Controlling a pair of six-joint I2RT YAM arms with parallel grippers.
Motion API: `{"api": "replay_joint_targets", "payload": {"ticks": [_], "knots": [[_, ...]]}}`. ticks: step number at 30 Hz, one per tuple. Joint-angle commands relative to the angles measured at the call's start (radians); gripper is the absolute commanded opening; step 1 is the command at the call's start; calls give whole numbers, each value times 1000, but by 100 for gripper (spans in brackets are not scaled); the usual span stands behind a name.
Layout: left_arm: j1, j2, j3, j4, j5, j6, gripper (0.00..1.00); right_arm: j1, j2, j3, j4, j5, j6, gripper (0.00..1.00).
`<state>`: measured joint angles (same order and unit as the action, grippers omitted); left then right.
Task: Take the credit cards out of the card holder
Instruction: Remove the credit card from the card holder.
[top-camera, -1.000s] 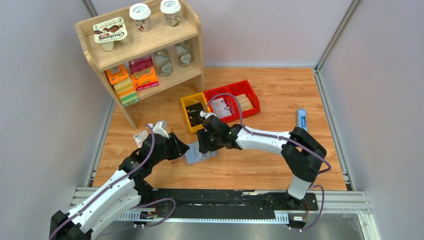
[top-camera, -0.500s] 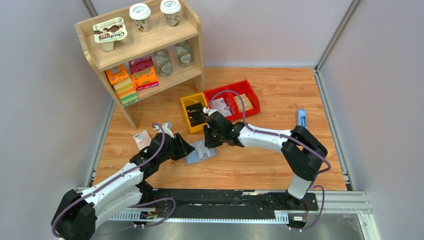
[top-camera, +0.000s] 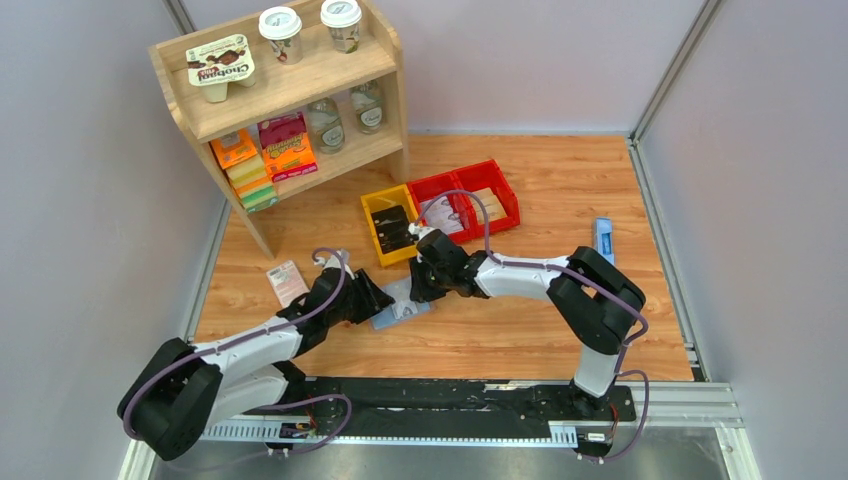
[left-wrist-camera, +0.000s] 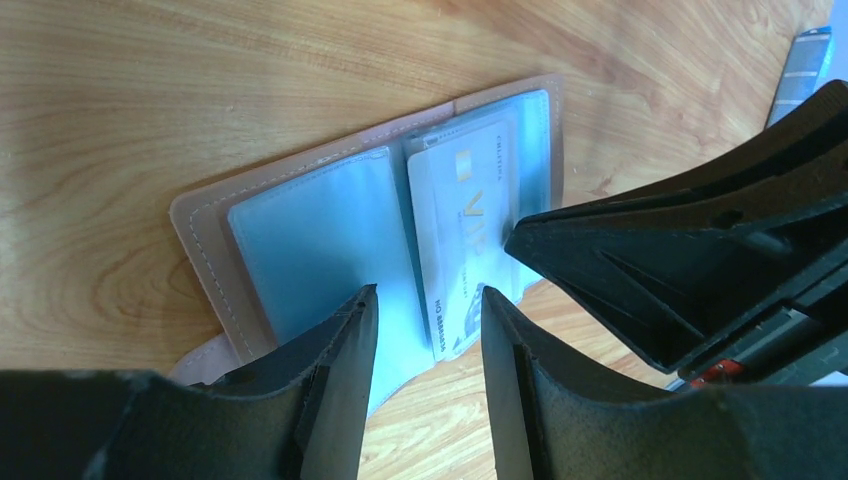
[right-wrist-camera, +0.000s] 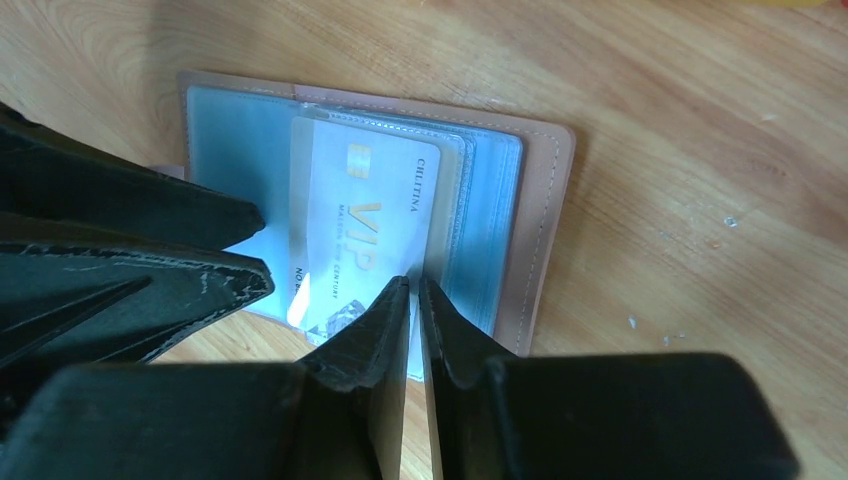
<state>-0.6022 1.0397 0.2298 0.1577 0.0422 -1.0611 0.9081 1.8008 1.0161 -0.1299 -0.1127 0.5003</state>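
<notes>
Top view: I see the open card holder (top-camera: 400, 312) lying flat on the table (top-camera: 520, 330), between the left gripper (top-camera: 378, 299) and the right gripper (top-camera: 420, 290).
Left wrist: the left jaws stand half apart, straddling the holder's near edge.
Right wrist: the right jaws are a narrow slit, pinching the near edge of the VIP credit card (right-wrist-camera: 365, 225).

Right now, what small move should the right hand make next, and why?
Probably drag the credit card out of its pocket. The right hand is nearly shut with its tips at the card, which is still about flush with the edge of the card holder; the open left hand straddles it.
</notes>
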Motion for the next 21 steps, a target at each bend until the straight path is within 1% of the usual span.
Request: {"api": "replay_joint_targets", "payload": {"ticks": [1,5,9,12,15,19,21], "knots": [[-2,45,-21,106,-24,-29,50,0,25,-45,-5,-16,-16,16],[1,91,-41,164,-22,-53,47,0,22,-50,-5,-21,-20,17],[2,149,-56,241,-1,-80,42,-3,19,-57,-4,-27,-23,16],[7,167,-87,319,16,-103,36,-9,17,-62,-2,-34,-20,16],[13,168,-113,364,8,-125,31,-12,15,-70,7,-44,-17,16],[24,164,-165,469,5,-142,20,-17,23,-76,18,-57,-13,16],[25,168,-181,529,7,-135,18,-20,29,-79,26,-65,-9,16]]}}
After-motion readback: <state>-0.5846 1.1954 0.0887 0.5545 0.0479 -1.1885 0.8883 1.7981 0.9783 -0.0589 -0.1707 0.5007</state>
